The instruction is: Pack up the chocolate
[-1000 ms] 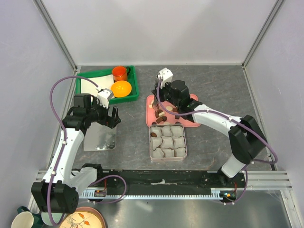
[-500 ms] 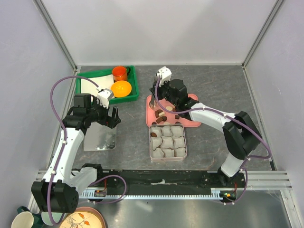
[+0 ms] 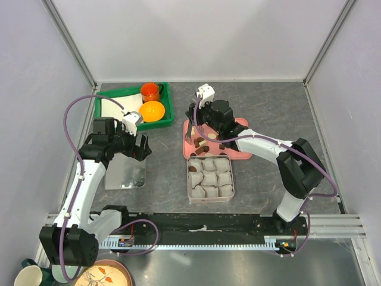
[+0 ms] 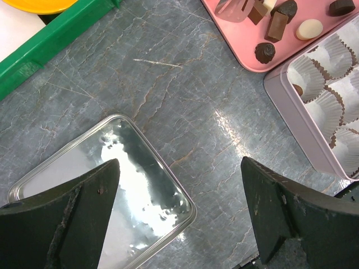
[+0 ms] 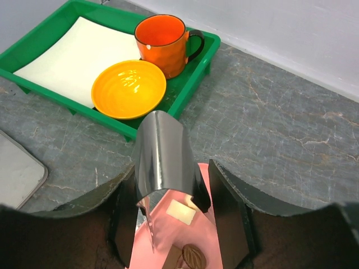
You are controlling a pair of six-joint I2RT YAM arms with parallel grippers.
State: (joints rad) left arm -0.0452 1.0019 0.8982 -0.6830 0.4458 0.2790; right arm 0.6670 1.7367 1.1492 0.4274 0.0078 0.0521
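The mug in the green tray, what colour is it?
The mug is orange; right wrist view shows it best.

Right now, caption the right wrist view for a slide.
Right jaws hold metal tongs over a chocolate on the pink tray; green tray with orange mug and yellow bowl beyond.

A grey, marble-veined bench (image 3: 333, 137) is seen from above, enclosed on three sides by plain, pale lavender-white panels: a back wall (image 3: 196, 36), a left wall (image 3: 30, 89) and a right wall (image 3: 357, 101). The rear corners are framed by slanting metal struts (image 3: 70, 44). Along the near edge a black and aluminium rail (image 3: 202, 235) is mounted. Soft, even light is cast; a faint glare is shown on the stone.
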